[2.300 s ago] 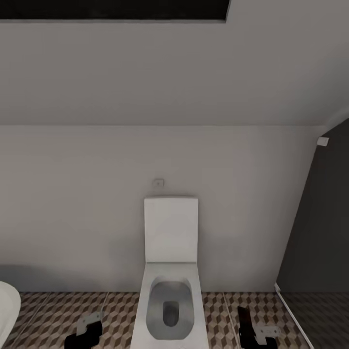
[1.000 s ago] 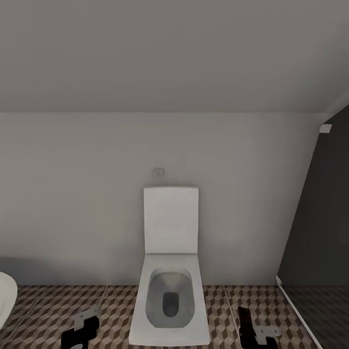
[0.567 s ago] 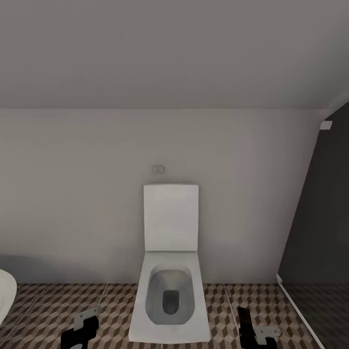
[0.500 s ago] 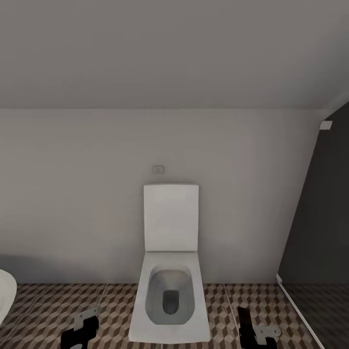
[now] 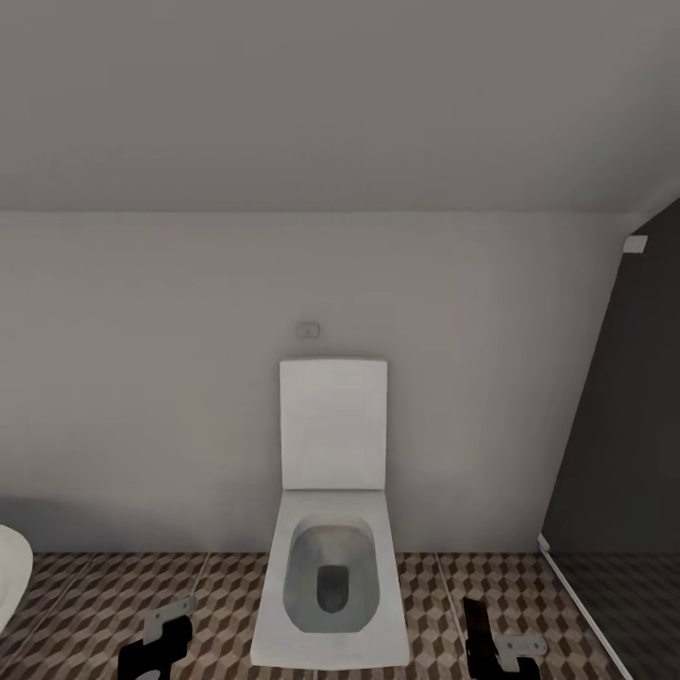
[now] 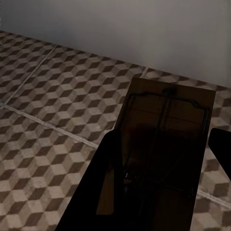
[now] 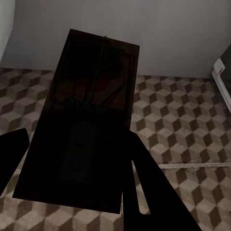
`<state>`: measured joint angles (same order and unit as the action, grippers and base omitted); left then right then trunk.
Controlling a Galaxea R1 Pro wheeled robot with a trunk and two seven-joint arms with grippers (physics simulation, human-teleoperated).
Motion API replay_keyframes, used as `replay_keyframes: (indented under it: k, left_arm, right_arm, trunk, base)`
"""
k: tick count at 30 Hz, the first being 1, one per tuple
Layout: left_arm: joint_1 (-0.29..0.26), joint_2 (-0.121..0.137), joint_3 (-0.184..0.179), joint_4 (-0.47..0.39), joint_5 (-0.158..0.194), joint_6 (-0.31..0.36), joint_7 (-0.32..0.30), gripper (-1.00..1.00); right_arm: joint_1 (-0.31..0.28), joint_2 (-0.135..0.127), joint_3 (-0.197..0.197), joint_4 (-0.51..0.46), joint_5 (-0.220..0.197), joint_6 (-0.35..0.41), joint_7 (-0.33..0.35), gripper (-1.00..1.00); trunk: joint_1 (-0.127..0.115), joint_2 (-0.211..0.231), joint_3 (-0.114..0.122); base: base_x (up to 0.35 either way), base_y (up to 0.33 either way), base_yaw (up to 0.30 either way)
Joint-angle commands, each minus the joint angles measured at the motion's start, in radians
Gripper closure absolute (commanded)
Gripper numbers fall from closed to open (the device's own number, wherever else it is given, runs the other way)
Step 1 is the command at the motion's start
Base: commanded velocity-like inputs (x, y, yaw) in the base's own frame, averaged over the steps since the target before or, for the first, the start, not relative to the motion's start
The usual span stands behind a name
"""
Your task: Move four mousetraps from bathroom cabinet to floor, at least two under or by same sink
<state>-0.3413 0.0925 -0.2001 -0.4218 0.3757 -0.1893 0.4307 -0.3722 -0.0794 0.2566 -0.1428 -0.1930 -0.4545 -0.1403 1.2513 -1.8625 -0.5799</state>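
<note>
Against the plain grey wall, a white square-edged toilet point(image 5: 331, 557) is seen with its lid raised, on cube-patterned tiled floor point(image 5: 85, 595). Left gripper point(image 6: 159, 192): closed on a flat dark-brown mousetrap point(image 6: 163, 139) with thin wire parts, held over the tiles. Right gripper point(image 7: 72, 178): a second trap point(image 7: 89, 101) is clamped likewise, near a dark panel point(image 5: 623, 444).

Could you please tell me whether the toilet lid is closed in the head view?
No, the toilet has its lid raised upright against the wall, leaving the bowl open.
</note>
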Motion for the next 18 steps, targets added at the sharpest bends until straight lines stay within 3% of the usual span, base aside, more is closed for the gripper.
replay_keyframes:
  k: [1,14,18]
  left_arm:
    - [-0.001,0.001,-0.009,0.000,0.010,-0.004,0.006,1.00]
    - [-0.001,0.000,-0.010,0.001,0.010,-0.004,0.005,1.00]
    - [-0.001,0.000,-0.008,0.001,0.009,0.000,0.006,1.00]
  right_arm:
    - [-0.001,0.000,0.009,0.000,-0.008,-0.003,-0.003,1.00]
    - [-0.001,0.000,0.009,0.000,-0.008,-0.002,-0.002,1.00]
    - [-0.001,0.000,0.009,0.000,-0.008,-0.001,0.001,1.00]
  trunk:
    - [0.000,-0.001,-0.001]
    - [0.000,-0.001,-0.001]
    - [0.015,-0.029,-0.014]
  base:
    - [0.000,0.000,0.000]
    - [0.000,0.000,0.000]
    - [0.000,0.000,0.000]
